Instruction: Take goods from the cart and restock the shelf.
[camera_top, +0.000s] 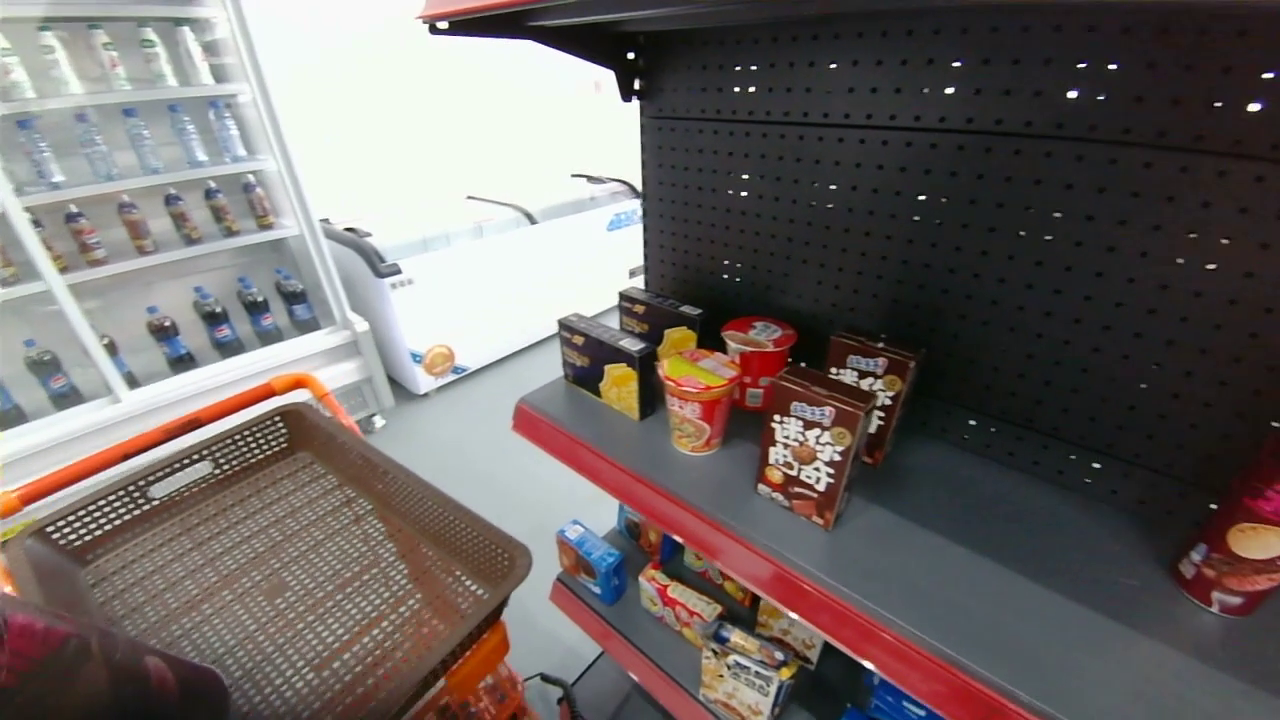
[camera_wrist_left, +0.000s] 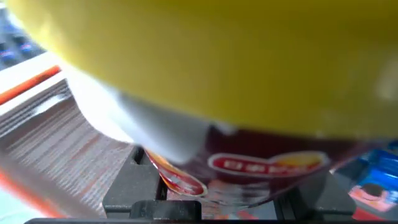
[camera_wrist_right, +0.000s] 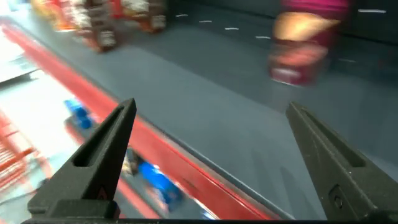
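Observation:
A red container with a yellow lid (camera_wrist_left: 249, 168) sits very close to the camera in the left wrist view, and my left gripper (camera_wrist_left: 214, 198) is shut on it above the brown cart basket (camera_top: 290, 560). A dark red shape (camera_top: 70, 665) at the basket's near corner looks like the same container. My right gripper (camera_wrist_right: 210, 107) stands open with nothing between its fingers, over the bare grey top shelf (camera_top: 960, 590). A red chips can (camera_wrist_right: 298, 50) stands a short way beyond it, and is the red chips can (camera_top: 1235, 545) at the shelf's right end.
On the shelf's left part stand two dark boxes (camera_top: 607, 365), two noodle cups (camera_top: 697, 400) and two brown biscuit boxes (camera_top: 810, 460). A red lip (camera_top: 720, 545) edges the shelf, with a lower shelf of packets (camera_top: 680, 600). A drinks cooler (camera_top: 150, 200) and freezer (camera_top: 480, 280) stand behind.

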